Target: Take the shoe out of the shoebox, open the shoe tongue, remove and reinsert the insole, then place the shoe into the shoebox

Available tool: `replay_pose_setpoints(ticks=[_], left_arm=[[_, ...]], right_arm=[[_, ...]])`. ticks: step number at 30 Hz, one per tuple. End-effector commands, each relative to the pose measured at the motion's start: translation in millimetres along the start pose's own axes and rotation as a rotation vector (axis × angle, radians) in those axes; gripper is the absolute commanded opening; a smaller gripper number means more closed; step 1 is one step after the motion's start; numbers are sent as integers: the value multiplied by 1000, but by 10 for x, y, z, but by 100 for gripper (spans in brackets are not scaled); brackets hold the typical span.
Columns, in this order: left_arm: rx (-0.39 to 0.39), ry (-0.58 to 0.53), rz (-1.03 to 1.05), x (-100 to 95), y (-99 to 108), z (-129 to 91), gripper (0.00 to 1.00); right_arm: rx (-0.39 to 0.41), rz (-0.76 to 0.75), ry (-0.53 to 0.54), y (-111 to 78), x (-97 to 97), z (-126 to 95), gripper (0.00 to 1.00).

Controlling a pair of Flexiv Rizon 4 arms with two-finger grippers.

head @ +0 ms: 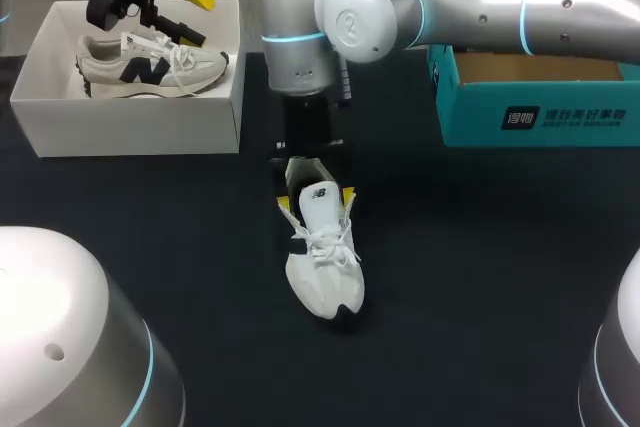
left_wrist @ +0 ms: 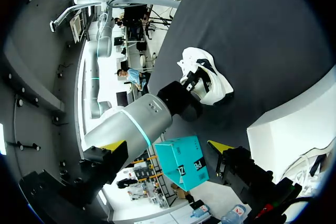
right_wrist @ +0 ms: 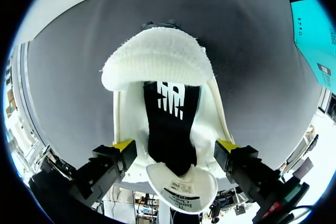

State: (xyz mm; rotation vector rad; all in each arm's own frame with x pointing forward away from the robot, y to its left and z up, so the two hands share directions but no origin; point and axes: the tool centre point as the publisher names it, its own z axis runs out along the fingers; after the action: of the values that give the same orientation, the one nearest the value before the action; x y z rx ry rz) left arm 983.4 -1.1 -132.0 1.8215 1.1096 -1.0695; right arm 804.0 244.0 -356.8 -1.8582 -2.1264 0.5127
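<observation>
A white shoe (head: 322, 257) lies on the dark table, toe toward the front edge. Its tongue (right_wrist: 181, 184) stands lifted, and the black insole (right_wrist: 170, 124) shows inside, under the fuzzy heel collar (right_wrist: 157, 61). My right gripper (head: 316, 200) hangs over the shoe's mouth, open, with both yellow tips inside it, spreading its sides and gripping nothing. The same shoe (left_wrist: 207, 80) appears beyond my right arm in the left wrist view. My left gripper (head: 198, 15) is open and empty above the white shoebox (head: 130, 122).
A second grey-white shoe (head: 150, 67) with a navy mark lies in the white shoebox (left_wrist: 294, 129). A teal box (head: 540, 112) stands at the back right, also seen as the teal box (left_wrist: 184, 161) ahead of my left gripper (left_wrist: 167, 146).
</observation>
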Motion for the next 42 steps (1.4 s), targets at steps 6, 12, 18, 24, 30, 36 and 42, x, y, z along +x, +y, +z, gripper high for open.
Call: replay_pose_setpoints(ticks=[6, 12, 18, 24, 30, 36, 42], left_arm=[[3, 2, 1, 0, 4, -7, 100], [3, 2, 1, 0, 4, -7, 100], [3, 2, 1, 0, 4, -7, 100], [3, 2, 1, 0, 4, -7, 100], [3, 2, 1, 0, 4, -7, 100], [3, 2, 1, 0, 4, -7, 100], [3, 2, 1, 0, 4, -7, 100]], right_arm=[[-3, 15, -5, -110, -6, -30, 100], [1, 33, -14, -200, -4, -62, 100], [2, 58, -20, -279, -21, -94, 100], [-2, 79, -30, -390, -8, -164, 100], [-40, 106, -55, -591, 76, -337, 100], [-69, 119, -69, -750, 130, -435, 100], [-126, 128, -45, -880, 142, -381, 42]])
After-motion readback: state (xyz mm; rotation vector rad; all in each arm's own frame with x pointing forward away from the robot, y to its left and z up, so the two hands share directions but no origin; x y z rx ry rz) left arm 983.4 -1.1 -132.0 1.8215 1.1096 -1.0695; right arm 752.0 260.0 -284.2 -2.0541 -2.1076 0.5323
